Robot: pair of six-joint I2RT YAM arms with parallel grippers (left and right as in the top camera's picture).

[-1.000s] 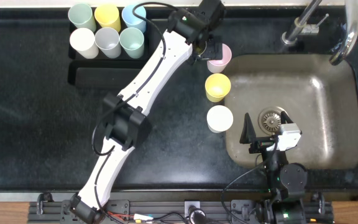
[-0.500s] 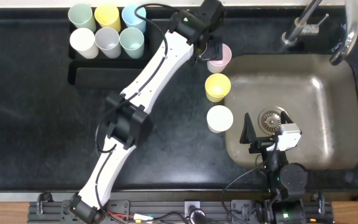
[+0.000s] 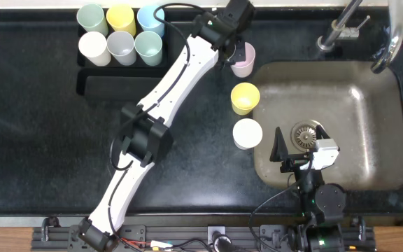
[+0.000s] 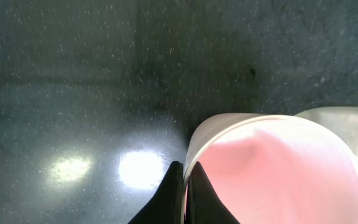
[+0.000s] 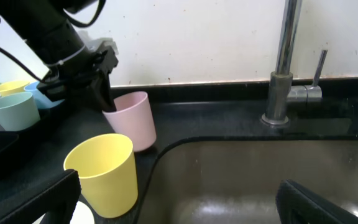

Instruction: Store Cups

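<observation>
Pinching the pink cup (image 3: 244, 60) by its rim beside the sink (image 3: 369, 105), at its far left corner, the left gripper (image 4: 184, 179) needs a straight, level lift clear of the yellow cup (image 3: 245, 98).

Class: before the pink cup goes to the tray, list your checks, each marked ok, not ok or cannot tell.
1. Left gripper shut on the pale pink plastic cup at its rim: ok.
2. Pink cup lifted off the black counter: cannot tell.
3. Yellow plastic cup apart from the pink cup: ok.
4. Bare row in the black tray for another cup: ok.
5. Right gripper open over the steel sink, off the path: ok.
</observation>
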